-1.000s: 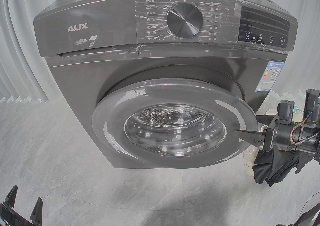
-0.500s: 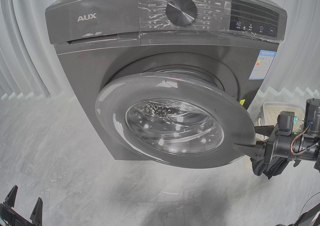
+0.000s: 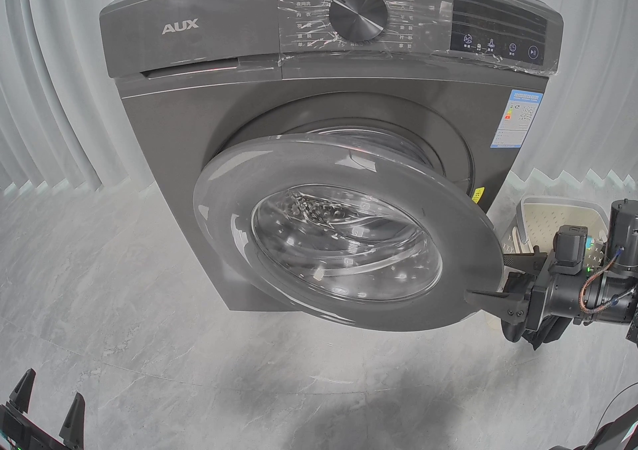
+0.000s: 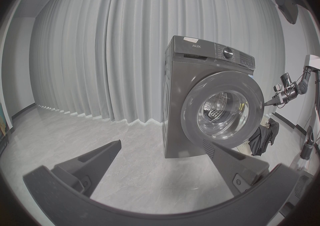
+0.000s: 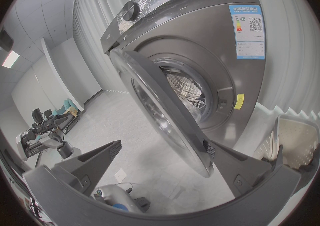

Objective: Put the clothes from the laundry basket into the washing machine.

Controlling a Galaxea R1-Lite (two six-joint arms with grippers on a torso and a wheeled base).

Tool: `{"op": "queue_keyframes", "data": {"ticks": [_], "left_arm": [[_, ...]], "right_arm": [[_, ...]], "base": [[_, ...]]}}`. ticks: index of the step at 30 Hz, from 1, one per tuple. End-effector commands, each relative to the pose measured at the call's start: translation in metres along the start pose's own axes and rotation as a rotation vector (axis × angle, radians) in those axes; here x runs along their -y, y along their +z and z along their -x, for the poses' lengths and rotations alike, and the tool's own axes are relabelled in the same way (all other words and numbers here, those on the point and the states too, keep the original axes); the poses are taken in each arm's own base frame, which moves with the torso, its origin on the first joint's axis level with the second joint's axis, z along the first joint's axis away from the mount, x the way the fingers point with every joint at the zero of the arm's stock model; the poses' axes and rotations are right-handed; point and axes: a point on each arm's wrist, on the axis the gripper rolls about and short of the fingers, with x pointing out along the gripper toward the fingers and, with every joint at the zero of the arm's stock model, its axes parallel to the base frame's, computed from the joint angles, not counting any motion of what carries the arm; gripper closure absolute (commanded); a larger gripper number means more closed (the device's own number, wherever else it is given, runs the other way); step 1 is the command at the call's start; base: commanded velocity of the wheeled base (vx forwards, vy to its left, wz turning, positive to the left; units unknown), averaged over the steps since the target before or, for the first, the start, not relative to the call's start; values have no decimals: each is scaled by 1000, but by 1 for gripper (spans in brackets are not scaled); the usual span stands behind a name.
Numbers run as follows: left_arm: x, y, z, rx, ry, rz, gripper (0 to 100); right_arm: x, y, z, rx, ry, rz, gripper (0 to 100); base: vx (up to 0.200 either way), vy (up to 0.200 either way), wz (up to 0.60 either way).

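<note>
**Entry: door held part-open, clothes not yet loaded**

- **Right gripper** point(image 3: 488, 278): jaws spread wide and clamped on nothing. The rim of the door point(image 3: 345, 232) runs between them. One finger point(image 5: 230, 163) sits just behind the rim on the inner side, and the other stands well apart from the outer face. Judged purpose: to hook the rim and swing the door, not to pinch it, since the thick, curved edge would be a poor thing to squeeze.
- **Left gripper** point(image 3: 52, 388): jaws apart and holding nothing, low and well away from the machine. It looks parked out of the door's arc.
- **Door:** hinged on the robot's left and standing at an angle from the washing machine point(image 3: 199, 119), with the free edge at the right gripper.
- **Clothes** point(image 4: 263, 136): a dark bundle on the floor side, right of the machine, beside the laundry basket point(image 3: 558, 219). None is in the drum point(image 5: 183, 86).
- **Step, as judged:** opening the door; loading has not started.

**View notes**
- The right wrist view shows the gap behind the door and the bare perforated drum, which the head view largely hides behind the door glass.
- The left wrist view gives the whole machine side-on and the bundle in full.
- In the head view the right arm covers most of the bundle.
- Whether the bundle hangs on the basket rim cannot be told.
</note>
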Motion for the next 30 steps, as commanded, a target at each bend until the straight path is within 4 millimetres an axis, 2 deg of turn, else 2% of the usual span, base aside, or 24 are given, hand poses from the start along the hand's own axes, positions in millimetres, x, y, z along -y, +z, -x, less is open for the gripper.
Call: {"op": "queue_keyframes", "data": {"ticks": [1, 6, 11, 16, 20, 30], "left_arm": [[0, -5, 0, 2, 0, 0, 0], [0, -5, 0, 2, 0, 0, 0], [0, -5, 0, 2, 0, 0, 0], [0, -5, 0, 2, 0, 0, 0], [0, -5, 0, 2, 0, 0, 0], [0, -5, 0, 2, 0, 0, 0]], "right_arm": [[-5, -9, 3, -26, 21, -3, 0], [-9, -8, 8, -8, 24, 4, 0], [-6, -3, 6, 4, 12, 6, 0], [-5, -7, -2, -27, 21, -1, 0], [-13, -14, -5, -59, 60, 3, 0], [-18, -17, -6, -74, 89, -2, 0]], "base": [[0, 0, 0], [0, 0, 0], [0, 0, 0], [-200, 0, 0], [-200, 0, 0], [0, 0, 0]]}}
